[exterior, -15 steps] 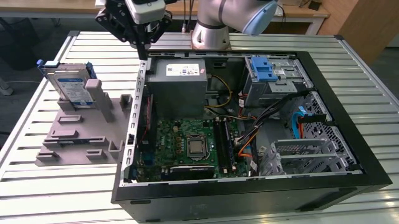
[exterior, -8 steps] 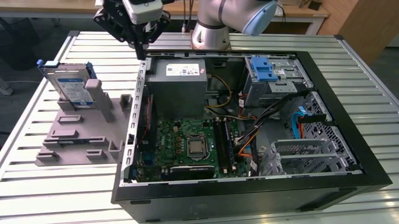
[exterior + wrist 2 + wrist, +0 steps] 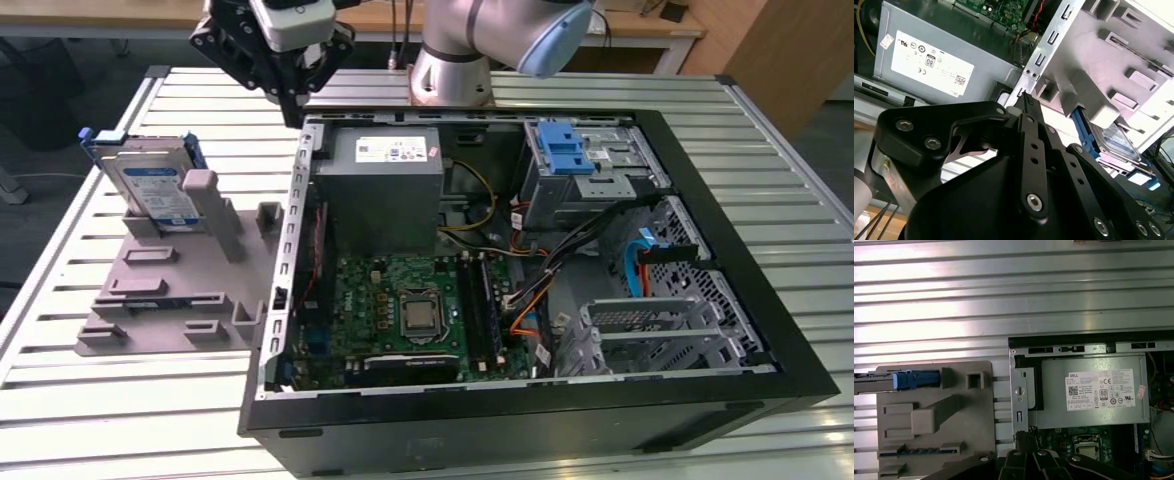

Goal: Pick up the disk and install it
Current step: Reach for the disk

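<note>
The disk (image 3: 150,185) stands on edge in a slot of the grey holder (image 3: 174,290), its label facing the exterior camera and its blue rail frame along its edges; taking the open computer case (image 3: 534,425) as the centre of a clock in the exterior view, the disk lies out at about 9 to 10 o'clock on the slatted table (image 3: 80,400). In the second wrist view its silver face (image 3: 1116,137) shows behind a grey post of the holder.

Judged from this, the main risk is a crooked grasp; an upright drive wedged in a slot could bind or tip if caught off-centre, and the post beside it leaves little room for fingers. A second risk is the case wall; the fingertips hang just beside its rim near the power supply (image 3: 387,185), so a low sideways sweep could strike metal. Loose cables near the blue-latched bay (image 3: 567,150) might snag a drive being carried in.

The gripper (image 3: 292,114) hangs at about 1 o'clock from the disk, well apart from it; its fingers look drawn together to a point, holding and touching nothing.
</note>
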Motion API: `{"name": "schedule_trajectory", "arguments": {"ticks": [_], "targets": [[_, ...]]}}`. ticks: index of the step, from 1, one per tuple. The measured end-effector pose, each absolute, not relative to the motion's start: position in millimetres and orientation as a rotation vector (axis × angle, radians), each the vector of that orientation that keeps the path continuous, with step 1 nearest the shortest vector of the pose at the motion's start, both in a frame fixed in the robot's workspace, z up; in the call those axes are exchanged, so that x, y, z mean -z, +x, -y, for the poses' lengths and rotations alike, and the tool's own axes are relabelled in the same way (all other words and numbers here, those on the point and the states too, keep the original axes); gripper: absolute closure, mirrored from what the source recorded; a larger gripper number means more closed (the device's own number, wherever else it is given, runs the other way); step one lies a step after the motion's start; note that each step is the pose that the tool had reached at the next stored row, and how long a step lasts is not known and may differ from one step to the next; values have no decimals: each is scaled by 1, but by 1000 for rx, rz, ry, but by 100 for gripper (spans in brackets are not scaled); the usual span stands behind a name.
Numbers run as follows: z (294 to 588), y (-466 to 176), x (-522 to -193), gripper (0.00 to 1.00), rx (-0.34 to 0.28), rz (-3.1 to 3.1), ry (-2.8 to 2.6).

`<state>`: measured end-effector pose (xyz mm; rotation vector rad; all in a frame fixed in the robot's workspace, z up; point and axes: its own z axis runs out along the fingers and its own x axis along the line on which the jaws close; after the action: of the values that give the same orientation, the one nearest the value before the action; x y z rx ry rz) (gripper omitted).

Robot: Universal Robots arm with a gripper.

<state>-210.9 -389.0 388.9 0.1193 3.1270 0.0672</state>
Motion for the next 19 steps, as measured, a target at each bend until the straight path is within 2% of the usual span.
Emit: {"name": "schedule_trajectory", "arguments": {"ticks": [19], "targets": [[382, -229, -388, 89, -67, -3130, 120]]}}
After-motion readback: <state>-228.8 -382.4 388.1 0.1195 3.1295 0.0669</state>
